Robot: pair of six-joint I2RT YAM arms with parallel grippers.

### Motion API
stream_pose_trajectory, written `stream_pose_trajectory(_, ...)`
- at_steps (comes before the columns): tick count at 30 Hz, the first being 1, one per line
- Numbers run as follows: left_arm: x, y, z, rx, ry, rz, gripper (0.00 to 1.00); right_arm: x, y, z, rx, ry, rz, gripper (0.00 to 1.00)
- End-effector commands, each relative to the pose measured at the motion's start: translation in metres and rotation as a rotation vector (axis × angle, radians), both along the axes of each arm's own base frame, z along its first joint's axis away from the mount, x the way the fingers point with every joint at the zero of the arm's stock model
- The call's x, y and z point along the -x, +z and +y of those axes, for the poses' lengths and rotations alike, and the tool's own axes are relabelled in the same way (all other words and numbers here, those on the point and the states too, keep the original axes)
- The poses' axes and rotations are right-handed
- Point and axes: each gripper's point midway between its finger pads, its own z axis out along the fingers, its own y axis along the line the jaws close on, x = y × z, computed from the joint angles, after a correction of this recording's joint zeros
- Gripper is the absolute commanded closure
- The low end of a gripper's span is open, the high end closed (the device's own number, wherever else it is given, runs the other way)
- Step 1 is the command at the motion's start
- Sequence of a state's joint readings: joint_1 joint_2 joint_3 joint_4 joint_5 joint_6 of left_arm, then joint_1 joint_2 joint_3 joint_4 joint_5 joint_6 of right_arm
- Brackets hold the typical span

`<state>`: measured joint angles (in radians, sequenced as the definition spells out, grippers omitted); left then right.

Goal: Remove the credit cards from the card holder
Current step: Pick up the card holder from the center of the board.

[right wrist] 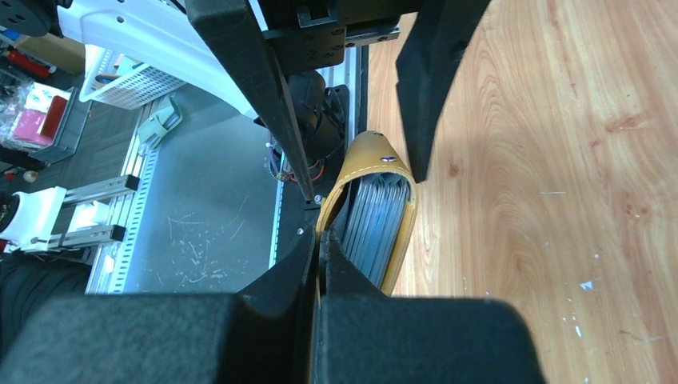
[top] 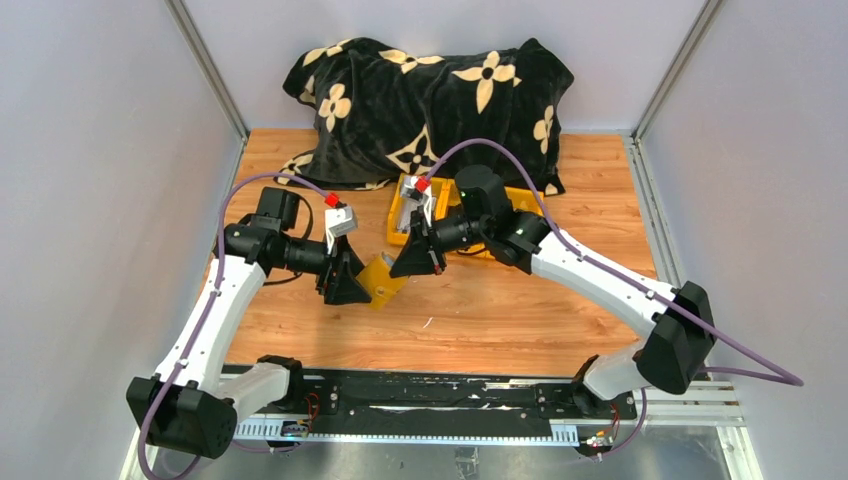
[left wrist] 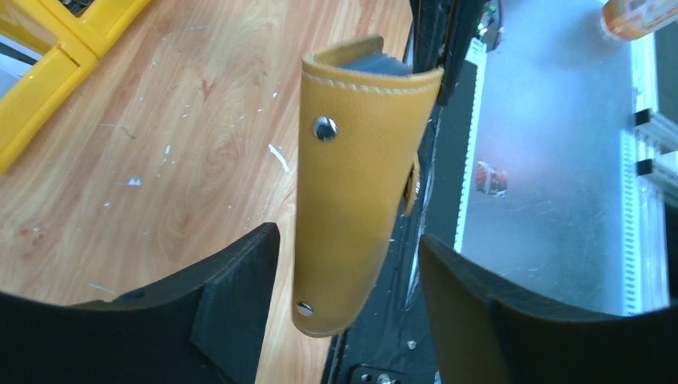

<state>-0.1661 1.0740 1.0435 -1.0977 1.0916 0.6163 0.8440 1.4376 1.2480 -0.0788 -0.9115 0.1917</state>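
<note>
Black right hand (right wrist: 317, 244) is pressed shut on one wall of the soft mustard-yellow leather card holder (right wrist: 372, 152), above the wooden surface's (right wrist: 560, 160) middle. Black left hand (left wrist: 345, 238) is spread around it. Thin grey cards (right wrist: 376, 224) look slippery; pinch their edges.

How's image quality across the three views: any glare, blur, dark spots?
Top external: even light, sharp throughout. Left wrist: card holder in focus, left fingers dark and soft-edged, metal base plate washed out by glare. Right wrist: right fingers a blurred black mass up close, card holder's inside shaded but readable.
</note>
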Motion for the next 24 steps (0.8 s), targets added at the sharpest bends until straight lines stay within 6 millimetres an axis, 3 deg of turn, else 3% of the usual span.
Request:
stream_pose_trajectory(1, 0.008, 0.018, -0.006, 0.057, -0.036, -0.025, 0.34, -0.007, 0.042, -0.014, -0.083, -0.023, -0.101, 1.00)
stream_pose_trajectory(7, 0.016, 0.029, -0.016, 0.104, -0.087, 0.001, 0.54, -0.004, 0.054, -0.012, -0.127, -0.008, -0.091, 1.00)
stream_pose_trajectory(11, 0.016, 0.043, -0.021, 0.132, -0.111, -0.007, 0.83, -0.004, 0.062, -0.008, -0.163, -0.001, -0.085, 1.00)
stream_pose_trajectory(12, 0.014, 0.045, -0.021, 0.129, -0.108, -0.013, 0.89, -0.005, 0.062, -0.007, -0.165, -0.004, -0.086, 0.96)
stream_pose_trajectory(14, 0.010, 0.045, -0.020, 0.114, -0.098, -0.021, 0.99, -0.008, 0.061, -0.007, -0.158, -0.021, -0.085, 0.70)
stream_pose_trajectory(15, 0.009, 0.046, -0.020, 0.107, -0.094, -0.027, 1.00, -0.011, 0.059, -0.007, -0.152, -0.042, -0.087, 0.55)
stream_pose_trajectory(17, 0.008, 0.048, -0.019, 0.101, -0.090, -0.044, 1.00, -0.022, 0.054, -0.011, -0.134, -0.105, -0.088, 0.37)
stream_pose_trajectory(21, 0.008, 0.061, -0.018, 0.104, -0.090, -0.105, 1.00, -0.052, 0.036, -0.025, -0.088, -0.296, -0.088, 0.26)
stream_pose_trajectory(24, 0.012, 0.070, -0.018, 0.118, -0.095, -0.136, 1.00, -0.052, 0.034, -0.028, -0.109, -0.319, -0.084, 0.20)
